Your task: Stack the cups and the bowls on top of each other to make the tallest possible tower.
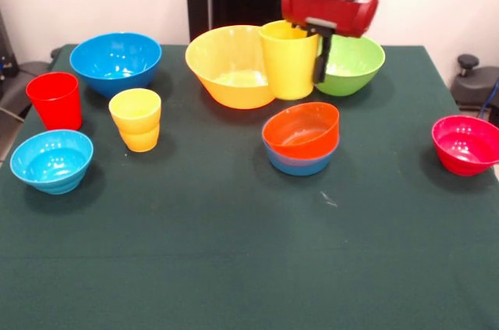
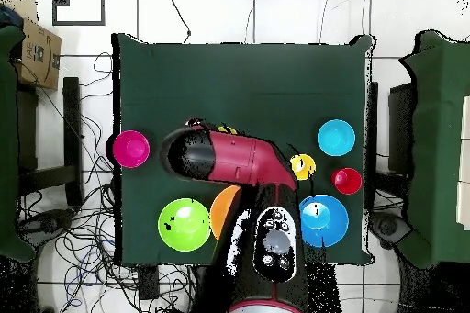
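1. Nearest you: small light-blue plastic bowl, front left of the green table.
2. You can count seven bowls: large yellow, lime green, medium blue, crimson, and orange-red nested in a small blue one.
3. Cups, three: red, one small yellow, one tall yellow.
4. Gripper is clamped on that tall yellow cup's rim, between the yellow and green bowls.
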`<action>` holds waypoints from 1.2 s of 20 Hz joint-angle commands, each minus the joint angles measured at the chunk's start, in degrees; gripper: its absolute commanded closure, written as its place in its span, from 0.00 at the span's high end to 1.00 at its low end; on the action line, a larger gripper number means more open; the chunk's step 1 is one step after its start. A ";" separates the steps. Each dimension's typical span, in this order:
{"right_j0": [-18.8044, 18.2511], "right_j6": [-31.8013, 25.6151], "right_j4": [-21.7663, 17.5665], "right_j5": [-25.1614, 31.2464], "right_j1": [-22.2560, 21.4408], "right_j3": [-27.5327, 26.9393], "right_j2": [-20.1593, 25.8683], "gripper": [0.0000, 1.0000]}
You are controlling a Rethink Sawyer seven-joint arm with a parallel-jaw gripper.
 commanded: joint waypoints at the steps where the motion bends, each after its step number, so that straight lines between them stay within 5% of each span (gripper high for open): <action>1: -0.46 -3.17 -7.32 -4.60 4.92 3.75 7.32 0.00; 24: 3.52 3.68 -7.77 -8.24 9.27 2.81 6.68 0.00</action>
